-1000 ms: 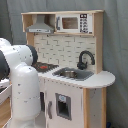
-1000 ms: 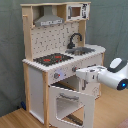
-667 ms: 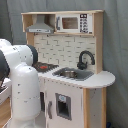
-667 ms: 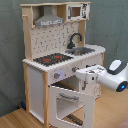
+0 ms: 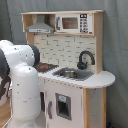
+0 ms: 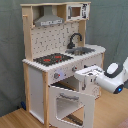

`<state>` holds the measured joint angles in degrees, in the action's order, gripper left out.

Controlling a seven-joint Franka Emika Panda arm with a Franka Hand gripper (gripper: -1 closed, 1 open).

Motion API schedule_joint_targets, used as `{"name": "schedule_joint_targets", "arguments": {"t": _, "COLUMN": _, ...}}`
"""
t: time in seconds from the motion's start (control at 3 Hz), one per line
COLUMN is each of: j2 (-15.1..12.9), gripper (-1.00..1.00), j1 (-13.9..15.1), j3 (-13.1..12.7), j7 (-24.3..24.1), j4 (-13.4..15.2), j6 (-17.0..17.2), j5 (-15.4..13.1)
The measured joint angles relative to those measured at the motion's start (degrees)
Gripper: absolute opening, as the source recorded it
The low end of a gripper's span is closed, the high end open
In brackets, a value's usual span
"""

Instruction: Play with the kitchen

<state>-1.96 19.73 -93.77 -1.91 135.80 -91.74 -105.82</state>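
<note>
The kitchen stands against a grey curtain in both exterior views, and in the second exterior view its oven door hangs wide open below the hob, apparently so the arm can get at the oven. The gripper sits level with the knobs, just above the open door, probably to work the front panel. I cannot tell how its jaws stand.
</note>
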Motion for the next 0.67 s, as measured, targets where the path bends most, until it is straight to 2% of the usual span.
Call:
{"name": "schedule_joint_targets", "arguments": {"t": 0.33, "j2": -0.01, "gripper": 1.00, "j1": 1.52, "j3": 0.97, "j7": -1.73, "j4": 3.46, "j6": 0.00, "j5": -4.19}}
{"name": "schedule_joint_targets", "arguments": {"t": 0.67, "j2": -0.05, "gripper": 1.00, "j1": 6.10, "j3": 1.40, "j7": -1.74, "j4": 5.76, "j6": -1.15, "j5": -7.04}}
